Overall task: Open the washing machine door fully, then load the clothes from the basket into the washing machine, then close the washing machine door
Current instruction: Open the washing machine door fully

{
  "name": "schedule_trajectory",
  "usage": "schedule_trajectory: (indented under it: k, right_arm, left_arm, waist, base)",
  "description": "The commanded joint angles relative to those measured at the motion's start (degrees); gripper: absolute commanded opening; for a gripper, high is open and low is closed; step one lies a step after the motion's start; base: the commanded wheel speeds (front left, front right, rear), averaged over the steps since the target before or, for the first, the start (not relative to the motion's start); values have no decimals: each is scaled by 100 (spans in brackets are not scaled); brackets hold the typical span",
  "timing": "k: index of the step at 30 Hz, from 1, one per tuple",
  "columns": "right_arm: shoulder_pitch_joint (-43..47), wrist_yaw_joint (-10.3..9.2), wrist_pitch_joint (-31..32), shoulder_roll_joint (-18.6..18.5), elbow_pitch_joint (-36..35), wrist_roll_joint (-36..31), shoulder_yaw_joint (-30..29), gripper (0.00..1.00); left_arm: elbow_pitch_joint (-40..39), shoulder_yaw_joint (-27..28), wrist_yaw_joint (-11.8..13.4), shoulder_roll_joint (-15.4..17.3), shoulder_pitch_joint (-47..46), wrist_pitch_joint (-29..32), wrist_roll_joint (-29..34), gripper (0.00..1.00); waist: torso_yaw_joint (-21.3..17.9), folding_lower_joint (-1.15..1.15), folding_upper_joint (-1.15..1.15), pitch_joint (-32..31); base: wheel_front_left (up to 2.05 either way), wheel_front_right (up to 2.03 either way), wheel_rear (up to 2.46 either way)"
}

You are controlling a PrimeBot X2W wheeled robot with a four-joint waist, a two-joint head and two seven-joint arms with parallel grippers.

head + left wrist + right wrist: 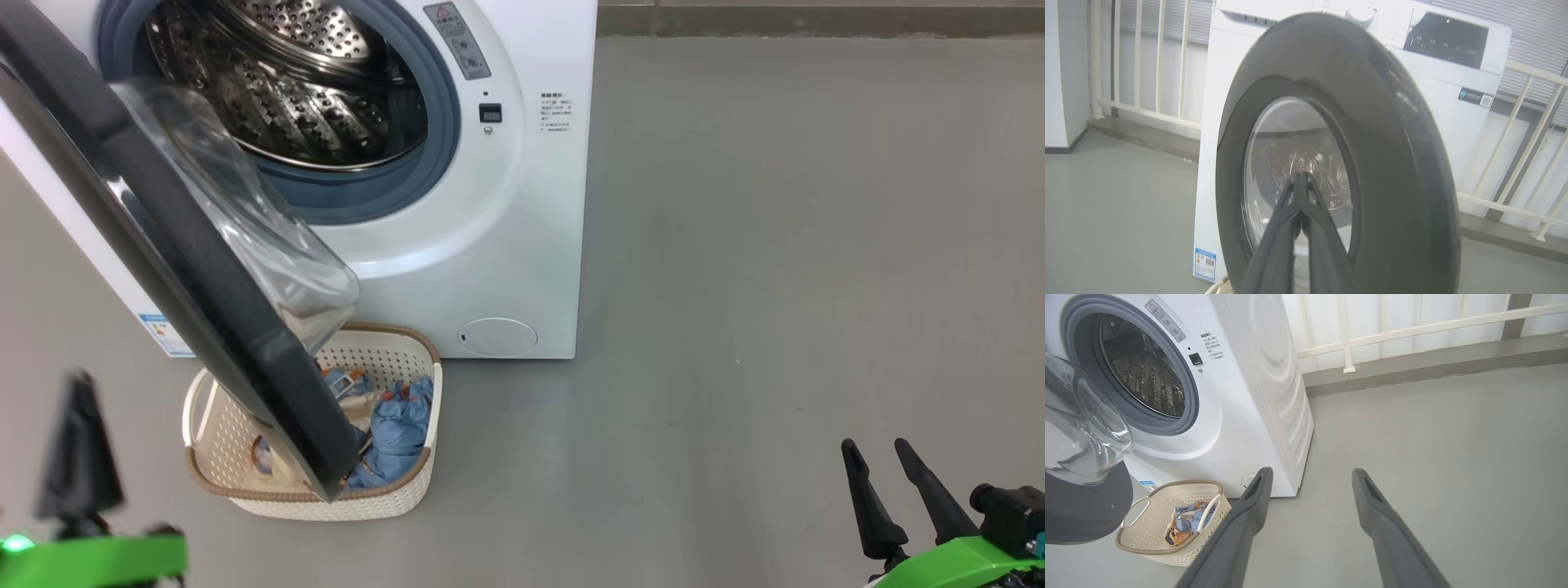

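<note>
The white washing machine (506, 245) stands with its steel drum (294, 90) exposed. Its round black door (163, 269) is swung out to the left, the clear glass bowl (245, 212) hanging over the basket (400, 351). Blue and cream clothes (396, 433) lie in the cream basket on the floor below the opening. My left gripper (1301, 175) is shut on nothing and points at the door's outer face (1392, 163), a short way off it. At the lower right, my right gripper (878, 449) stands open over bare floor. The right wrist view shows the basket (1167, 551) and clothes (1188, 518) left of its fingers (1257, 490).
Grey floor (775, 286) stretches to the right of the machine. A white railing (1412, 330) on a low concrete curb (1412, 371) runs behind the machine. A white wall (1061, 73) stands at the far left in the left wrist view.
</note>
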Motion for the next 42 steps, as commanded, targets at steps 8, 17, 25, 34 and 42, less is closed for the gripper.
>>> schedule_trajectory:
  k: [8,17,25,34,42]
  right_arm:
    - [54,9,-70,-97,-200,-172,91,100]
    - [8,9,-70,-59,-224,-232,123,100]
    - [-76,9,-70,-25,-204,-256,132,100]
    - [-76,9,-70,-23,-215,-270,106,100]
    - [-75,9,-70,-31,-236,-272,107,100]
  left_arm:
    - [-2005,110,78,-158,-534,-24,311,0]
    - [-2313,-1904,148,-263,-502,500,-6,0]
    - [-720,-2392,243,-271,-574,287,-424,0]
    - [888,-2160,168,-272,-1041,-7,-519,0]
    - [1234,-1789,95,-272,-1202,-34,-561,0]
  waist:
    - [-13,0,0,21]
    - [-57,0,0,141]
    - [-107,0,0,228]
    - [-82,0,0,236]
    - [-33,0,0,214]
  base:
    - [0,0,0]
    - [0,0,0]
    - [0,0,0]
    - [0,0,0]
    - [0,0,0]
